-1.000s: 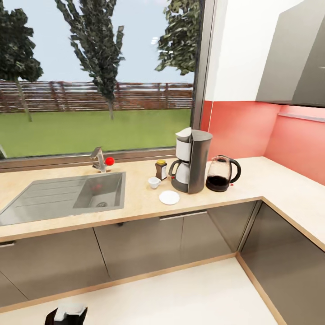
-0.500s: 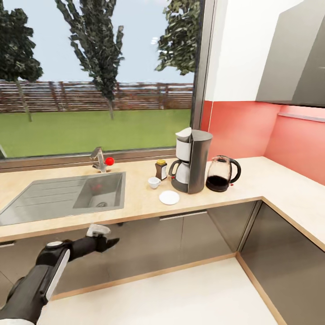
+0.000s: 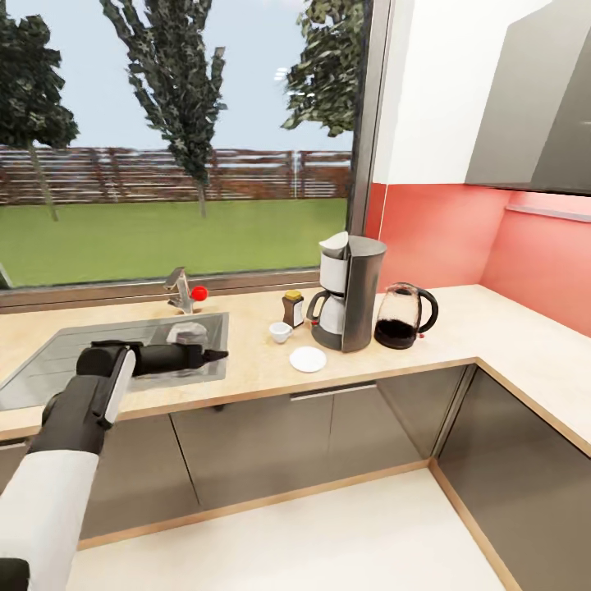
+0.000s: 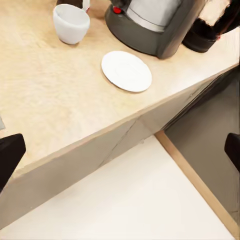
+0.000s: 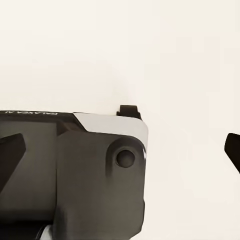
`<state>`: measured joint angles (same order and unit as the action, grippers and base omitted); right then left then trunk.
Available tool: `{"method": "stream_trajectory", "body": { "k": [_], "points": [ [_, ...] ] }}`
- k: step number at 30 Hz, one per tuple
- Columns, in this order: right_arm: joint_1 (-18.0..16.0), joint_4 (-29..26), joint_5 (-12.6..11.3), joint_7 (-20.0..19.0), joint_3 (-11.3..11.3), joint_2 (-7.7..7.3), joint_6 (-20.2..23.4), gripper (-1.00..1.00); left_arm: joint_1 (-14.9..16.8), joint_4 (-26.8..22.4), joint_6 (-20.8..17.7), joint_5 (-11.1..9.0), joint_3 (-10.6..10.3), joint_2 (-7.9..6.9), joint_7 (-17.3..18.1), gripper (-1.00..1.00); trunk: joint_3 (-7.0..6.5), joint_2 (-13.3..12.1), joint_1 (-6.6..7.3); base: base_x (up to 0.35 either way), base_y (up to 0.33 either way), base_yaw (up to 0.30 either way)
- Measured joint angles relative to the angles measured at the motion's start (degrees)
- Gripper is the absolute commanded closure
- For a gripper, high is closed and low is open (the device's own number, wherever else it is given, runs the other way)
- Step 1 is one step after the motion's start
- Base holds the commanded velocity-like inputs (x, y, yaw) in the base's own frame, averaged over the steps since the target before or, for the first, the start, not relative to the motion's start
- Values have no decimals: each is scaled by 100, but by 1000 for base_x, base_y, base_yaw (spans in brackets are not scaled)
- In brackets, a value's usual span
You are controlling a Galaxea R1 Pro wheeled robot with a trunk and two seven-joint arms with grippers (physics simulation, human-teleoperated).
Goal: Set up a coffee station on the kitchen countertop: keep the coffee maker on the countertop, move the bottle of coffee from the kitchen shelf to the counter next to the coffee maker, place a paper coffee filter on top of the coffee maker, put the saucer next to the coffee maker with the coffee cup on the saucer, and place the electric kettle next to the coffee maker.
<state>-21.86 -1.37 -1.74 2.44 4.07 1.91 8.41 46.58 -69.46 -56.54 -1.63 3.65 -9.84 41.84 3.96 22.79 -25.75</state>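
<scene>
Spanning a window wall, a beige countertop (image 3: 263, 373) is seen; the left gripper (image 3: 215, 355), fingers spread and empty, is raised over its sink (image 3: 98, 357).

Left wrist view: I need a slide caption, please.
Open left gripper faces the countertop: empty saucer, coffee cup beside it.

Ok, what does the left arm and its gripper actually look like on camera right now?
The left arm has a white upper shell, then a black forearm with a pale strip along its side. The left gripper is black with slim dark fingers, and a grey-white block sits on top near the wrist.
</scene>
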Motion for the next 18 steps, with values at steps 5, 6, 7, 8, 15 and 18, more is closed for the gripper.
{"method": "stream_trajectory", "body": {
  "k": [5,6,7,8,15,18],
  "points": [
    [0,0,-1,-1,-1,0,0,-100,724,1053,-83,44,2,-55,-19,-100,1,0,0,0,0,0],
    [0,0,-1,-1,-1,-8,0,-100,1254,2087,-81,80,-3,-68,-131,-100,0,-1,0,0,0,0],
    [0,-1,2,-1,-1,-18,0,-100,1635,2688,-82,83,-6,-62,-385,-100,0,-2,-1,0,0,0],
    [0,0,3,-1,-1,-26,0,-100,1784,2889,-85,87,-5,-56,-551,-100,1,1,1,0,0,0],
    [0,6,5,23,-5,-101,44,-100,2080,3137,-86,72,30,6,-1139,-100,1,0,0,1,0,0],
    [1,8,6,21,-8,-111,44,-100,2072,3142,-79,55,39,7,-1148,-100,2,1,2,160,0,0]
  ]
}}
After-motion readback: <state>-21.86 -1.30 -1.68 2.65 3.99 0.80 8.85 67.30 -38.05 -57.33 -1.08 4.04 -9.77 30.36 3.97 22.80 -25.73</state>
